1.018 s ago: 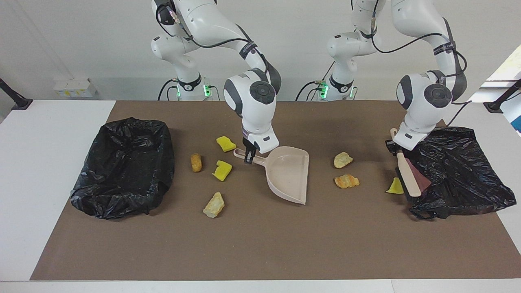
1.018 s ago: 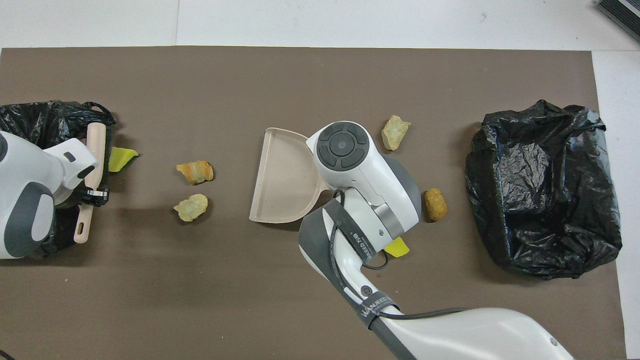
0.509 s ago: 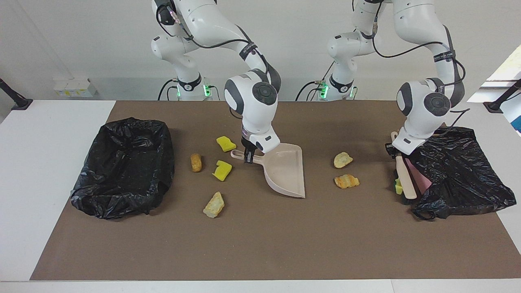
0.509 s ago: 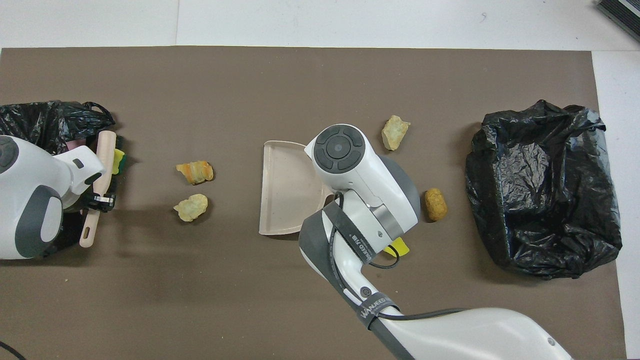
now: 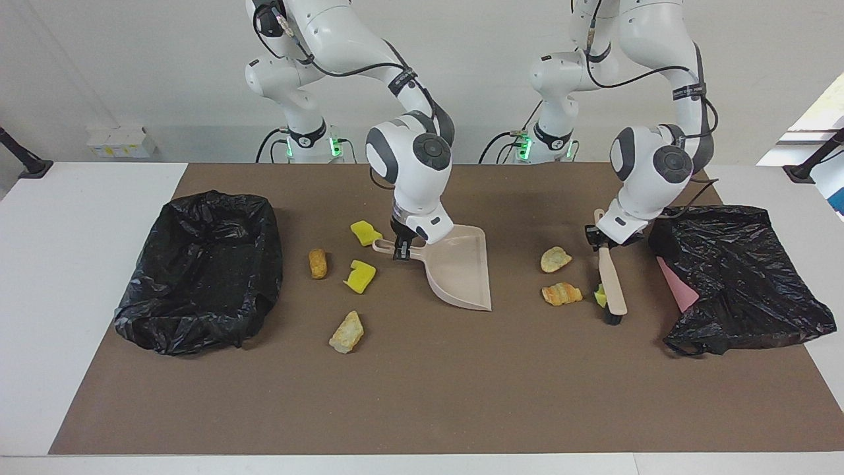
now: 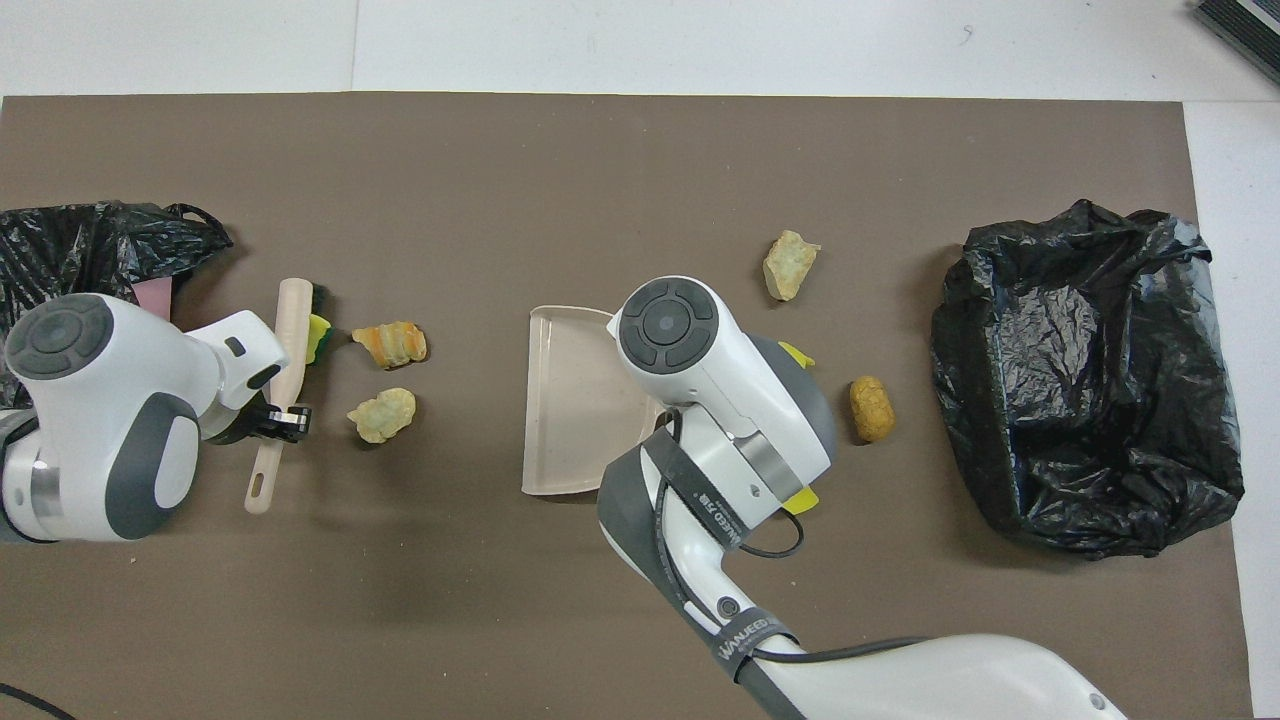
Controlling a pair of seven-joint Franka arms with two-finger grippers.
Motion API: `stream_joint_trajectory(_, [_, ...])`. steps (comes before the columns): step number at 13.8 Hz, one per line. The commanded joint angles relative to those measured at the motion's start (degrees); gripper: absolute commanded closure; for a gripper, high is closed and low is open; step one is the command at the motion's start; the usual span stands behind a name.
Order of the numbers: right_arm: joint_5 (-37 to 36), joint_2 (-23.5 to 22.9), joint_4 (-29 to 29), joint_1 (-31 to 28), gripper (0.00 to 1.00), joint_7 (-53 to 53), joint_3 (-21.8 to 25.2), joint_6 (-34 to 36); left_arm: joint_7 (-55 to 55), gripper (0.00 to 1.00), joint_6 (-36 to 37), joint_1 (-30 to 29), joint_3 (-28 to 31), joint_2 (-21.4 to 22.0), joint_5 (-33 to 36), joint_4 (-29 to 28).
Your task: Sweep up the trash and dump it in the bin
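My right gripper is shut on the handle of the beige dustpan, which rests mid-table with its mouth facing the left arm's end. My left gripper is shut on the handle of a beige brush. The brush's bristles press a yellow sponge chunk close to a golden lump and a tan lump. More trash lies beside the dustpan's handle: two yellow chunks, a brown lump and a pale lump. The black-lined bin stands at the right arm's end.
A crumpled black bag with a pink sheet under its edge lies at the left arm's end. The brown mat covers the table; its strip farthest from the robots is bare.
My left gripper has swept the brush away from the black bag toward the middle, pushing the yellow chunk up beside the two lumps. The right gripper has turned and shifted the dustpan slightly.
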State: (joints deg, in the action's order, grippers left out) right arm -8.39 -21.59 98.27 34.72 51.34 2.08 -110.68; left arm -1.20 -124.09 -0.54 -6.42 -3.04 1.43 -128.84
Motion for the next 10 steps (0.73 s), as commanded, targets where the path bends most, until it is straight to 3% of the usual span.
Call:
stream_joint_trajectory(1, [-1.98, 3.22, 4.20, 1.13, 1.00, 1.74, -0.32, 0.55, 2.25, 1.00, -0.71, 5.36, 0.62, 2.77, -3.27, -4.40])
stream_joint_trajectory(10, [-2.07, 4.36, 6.23, 2.10, 1.00, 1.66, -0.41, 0.38, 7.88, 1.00, -2.38, 23.80, 0.62, 3.04, -20.22, -4.93])
